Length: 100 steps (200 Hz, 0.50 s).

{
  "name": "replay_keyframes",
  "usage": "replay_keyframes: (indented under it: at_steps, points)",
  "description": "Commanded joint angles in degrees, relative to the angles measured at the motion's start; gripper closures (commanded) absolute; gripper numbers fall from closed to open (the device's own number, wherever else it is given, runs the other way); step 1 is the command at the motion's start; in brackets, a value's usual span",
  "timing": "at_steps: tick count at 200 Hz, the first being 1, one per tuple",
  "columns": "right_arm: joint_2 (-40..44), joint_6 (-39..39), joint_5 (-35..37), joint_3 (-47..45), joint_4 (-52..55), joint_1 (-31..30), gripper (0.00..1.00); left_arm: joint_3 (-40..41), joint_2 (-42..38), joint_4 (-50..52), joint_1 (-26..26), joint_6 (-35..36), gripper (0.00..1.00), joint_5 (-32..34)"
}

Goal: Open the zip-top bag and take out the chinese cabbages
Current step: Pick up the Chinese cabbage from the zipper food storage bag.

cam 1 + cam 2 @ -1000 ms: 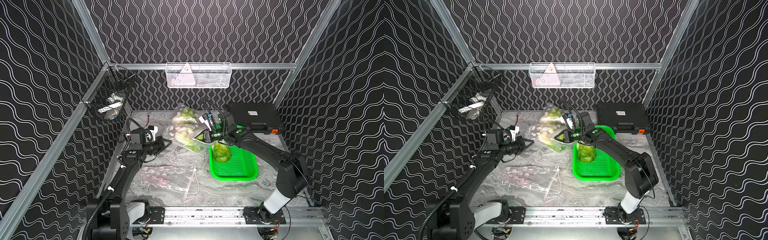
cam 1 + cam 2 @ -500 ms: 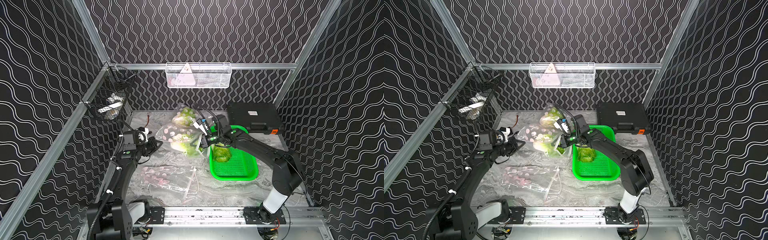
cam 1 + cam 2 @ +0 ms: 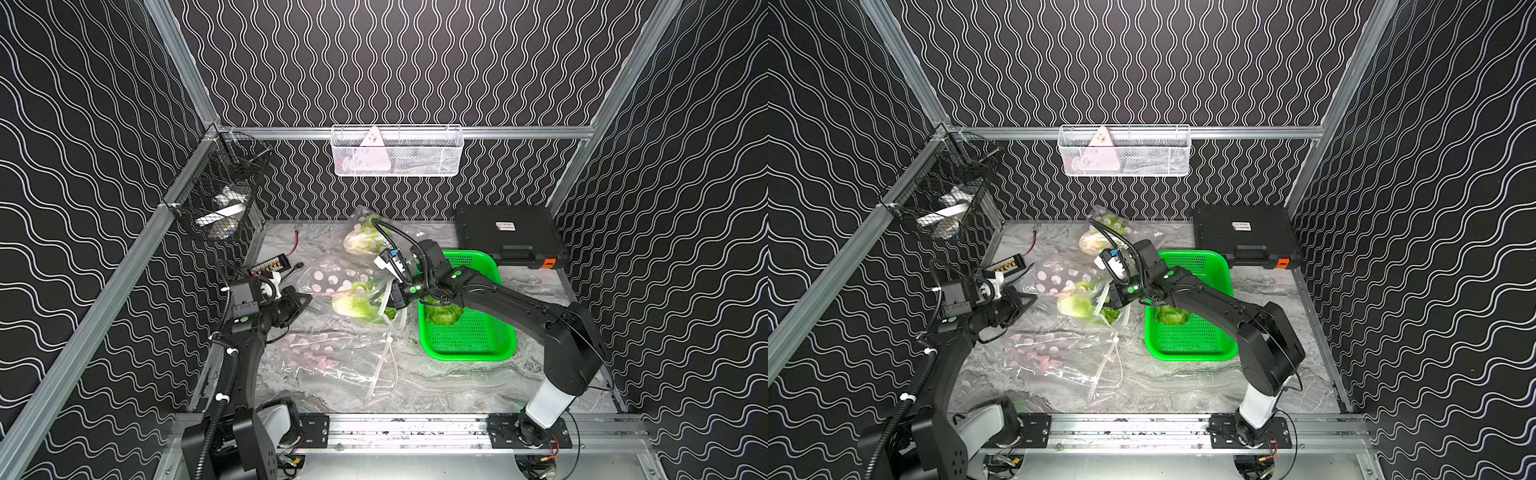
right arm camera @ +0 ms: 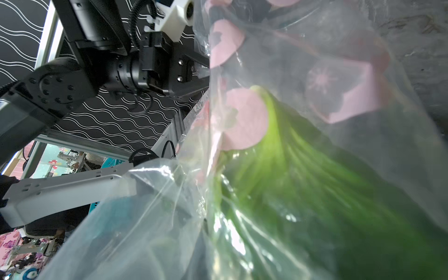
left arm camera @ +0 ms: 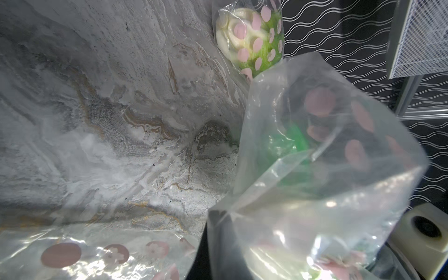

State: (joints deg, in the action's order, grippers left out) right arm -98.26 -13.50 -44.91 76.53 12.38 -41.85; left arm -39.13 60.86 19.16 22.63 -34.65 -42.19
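Note:
A clear zip-top bag (image 3: 332, 279) (image 3: 1059, 277) with pink dots hangs stretched between my two grippers above the marble table. One of the chinese cabbages (image 3: 353, 302) (image 3: 1076, 304) lies inside it, green and blurred in the right wrist view (image 4: 315, 184). My left gripper (image 3: 305, 300) (image 3: 1029, 300) (image 5: 218, 242) is shut on the bag's left end (image 5: 315, 169). My right gripper (image 3: 388, 302) (image 3: 1106, 306) (image 4: 206, 230) is shut on the bag's right end, beside the basket. Another cabbage (image 3: 444, 313) (image 3: 1171, 316) lies in the green basket (image 3: 469, 353) (image 3: 1192, 353). I cannot tell whether the bag's zip is open.
A second dotted bag holding a cabbage (image 3: 360, 237) (image 3: 1096, 241) (image 5: 244, 38) stands at the back. A flat empty dotted bag (image 3: 328, 353) (image 3: 1054, 353) (image 5: 84, 252) lies at the front. A black case (image 3: 507, 237) sits back right, and a power strip (image 3: 272, 262) back left.
Both grippers have carried the bag and its cabbage to the left and a little toward the front, away from the basket. Both stay shut on it.

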Motion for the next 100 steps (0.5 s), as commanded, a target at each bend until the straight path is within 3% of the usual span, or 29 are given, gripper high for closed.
replay_keyframes:
  at_steps: [1, 33, 80, 100]
  points:
    - [1.9, 2.9, 0.2, 0.5, 7.9, 0.5, 1.0, 0.7, -0.1, -6.2, 2.4, -3.4, 1.0, 8.9]
    - [3.4, 2.7, 3.5, -1.7, 8.7, 0.7, 1.0, 2.4, -0.9, -8.5, 3.7, -6.2, 1.0, 9.2]
    - [10.1, 0.3, 13.7, -10.4, -2.5, 0.7, 1.0, 4.7, -2.1, -9.0, 5.6, -7.6, 1.0, 9.5]
    - [12.6, -0.5, 12.0, -11.2, -4.9, 1.5, 1.0, 4.8, -2.9, -8.4, 6.1, -7.7, 1.0, 10.5]
